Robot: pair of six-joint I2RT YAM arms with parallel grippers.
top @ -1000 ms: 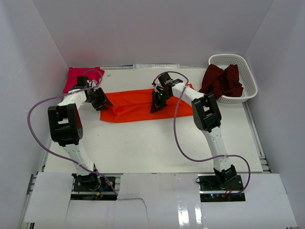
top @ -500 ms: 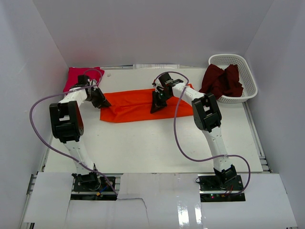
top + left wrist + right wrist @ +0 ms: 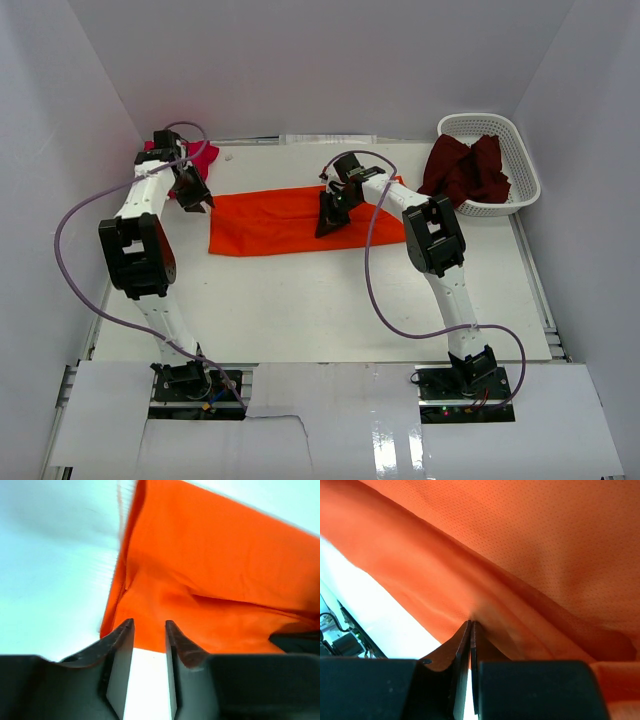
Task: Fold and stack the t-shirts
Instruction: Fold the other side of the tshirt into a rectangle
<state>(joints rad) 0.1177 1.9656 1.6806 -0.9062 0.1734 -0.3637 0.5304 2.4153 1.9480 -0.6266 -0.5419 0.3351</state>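
The bright orange t-shirt lies spread in a long band across the middle of the table. My right gripper is shut on a fold near its centre, and the right wrist view shows the cloth puckering at the closed tips. My left gripper hangs beyond the shirt's back-left corner, open with orange cloth and white table in view between its fingers; the orange cloth lies just ahead. The magenta t-shirt is mostly hidden behind the left arm. The maroon t-shirt is heaped in the basket.
The white lattice basket stands at the back right corner, with the maroon cloth spilling over its left rim. White walls close in the table on the left, back and right. Purple cables loop from both arms over the near half of the table.
My left arm has swung back and to the left, off the orange shirt's left end, with its jaws narrower than before. The right gripper has stayed put on the fold.
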